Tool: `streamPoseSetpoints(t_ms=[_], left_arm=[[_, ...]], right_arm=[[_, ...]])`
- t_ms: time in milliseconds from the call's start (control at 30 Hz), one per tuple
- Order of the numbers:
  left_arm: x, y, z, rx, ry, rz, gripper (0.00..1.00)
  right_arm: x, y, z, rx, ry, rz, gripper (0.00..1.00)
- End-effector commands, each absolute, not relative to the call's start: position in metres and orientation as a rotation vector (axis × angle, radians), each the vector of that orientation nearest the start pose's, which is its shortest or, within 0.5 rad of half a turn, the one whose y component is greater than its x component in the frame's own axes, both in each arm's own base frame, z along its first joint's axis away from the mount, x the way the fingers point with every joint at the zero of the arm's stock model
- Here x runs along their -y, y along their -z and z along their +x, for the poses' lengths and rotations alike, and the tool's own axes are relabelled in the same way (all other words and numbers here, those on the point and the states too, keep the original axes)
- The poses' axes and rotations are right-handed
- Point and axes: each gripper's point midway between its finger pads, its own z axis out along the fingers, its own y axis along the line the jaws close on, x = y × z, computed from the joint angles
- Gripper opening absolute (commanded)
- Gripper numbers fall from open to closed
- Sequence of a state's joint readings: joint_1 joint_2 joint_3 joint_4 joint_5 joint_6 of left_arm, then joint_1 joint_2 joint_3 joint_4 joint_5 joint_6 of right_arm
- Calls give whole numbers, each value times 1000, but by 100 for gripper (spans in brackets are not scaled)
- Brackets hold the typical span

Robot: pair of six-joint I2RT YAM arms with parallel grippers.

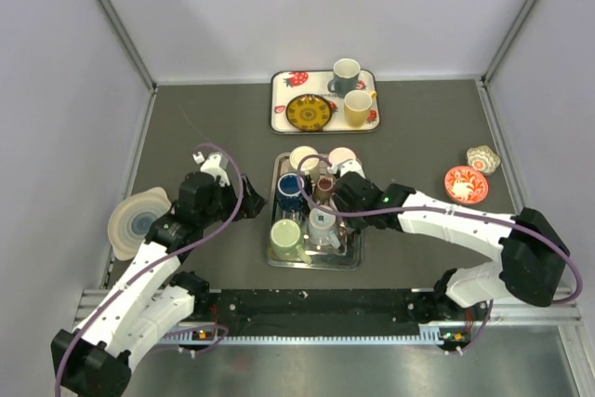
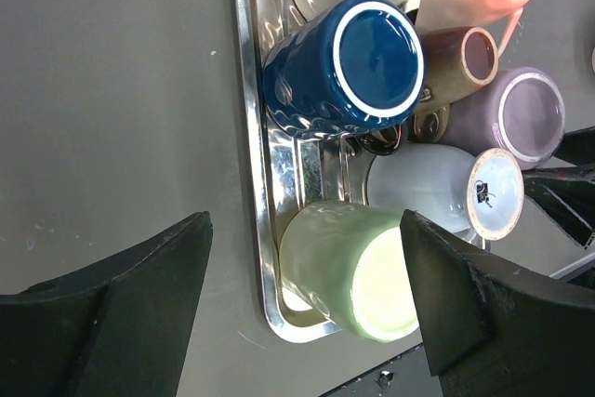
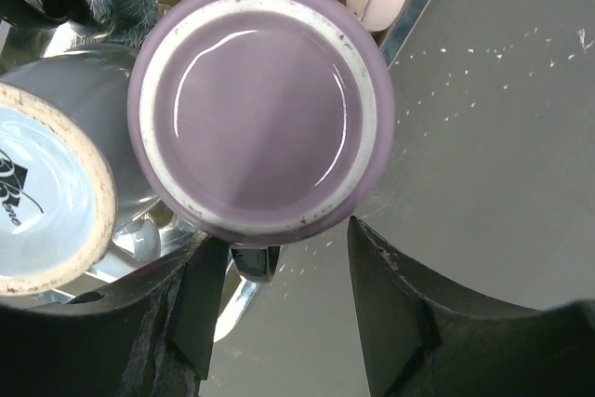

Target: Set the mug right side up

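Note:
A metal tray (image 1: 316, 264) holds several mugs standing upside down: cream (image 1: 303, 158), pink (image 1: 342, 157), blue (image 1: 290, 188), pale green (image 1: 286, 237) and white (image 1: 323, 225). A purple mug (image 3: 260, 104) also stands bottom up, at the tray's right edge; my right arm hides most of it in the top view. My right gripper (image 3: 284, 276) is open, low beside it, with the mug's dark handle (image 3: 253, 260) between the fingers and nothing gripped. My left gripper (image 2: 302, 295) is open and empty, hovering over bare table, left of the tray.
A strawberry-print tray (image 1: 279, 104) at the back holds an upright dark green mug (image 1: 345, 74), a yellow mug (image 1: 358, 107) and a patterned plate (image 1: 309, 112). Two small bowls (image 1: 465, 183) sit at the right. A pale dish (image 1: 138, 216) lies at the left wall.

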State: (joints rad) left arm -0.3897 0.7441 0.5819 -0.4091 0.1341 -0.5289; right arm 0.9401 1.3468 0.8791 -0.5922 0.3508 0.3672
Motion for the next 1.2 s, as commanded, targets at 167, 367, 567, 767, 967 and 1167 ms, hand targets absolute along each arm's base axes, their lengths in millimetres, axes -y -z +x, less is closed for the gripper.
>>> streamPoseSetpoints(t_ms=[167, 367, 567, 767, 967, 1167], left_arm=[[146, -156, 232, -2167, 698, -64, 87], [146, -155, 231, -2170, 698, -67, 87], [146, -155, 231, -2169, 701, -68, 87], [146, -157, 232, -2163, 703, -67, 87], [147, -162, 232, -2153, 710, -68, 87], [147, -169, 235, -2140, 712, -74, 86]], right_arm=[[-224, -87, 224, -2426, -17, -602, 46], [-224, -87, 226, -2422, -5, -597, 35], [-220, -93, 228, -2400, 5, -579, 2], [-216, -102, 226, -2386, -6, -566, 0], [-215, -140, 217, -2319, -99, -573, 0], [-212, -192, 204, -2248, -229, -564, 0]])
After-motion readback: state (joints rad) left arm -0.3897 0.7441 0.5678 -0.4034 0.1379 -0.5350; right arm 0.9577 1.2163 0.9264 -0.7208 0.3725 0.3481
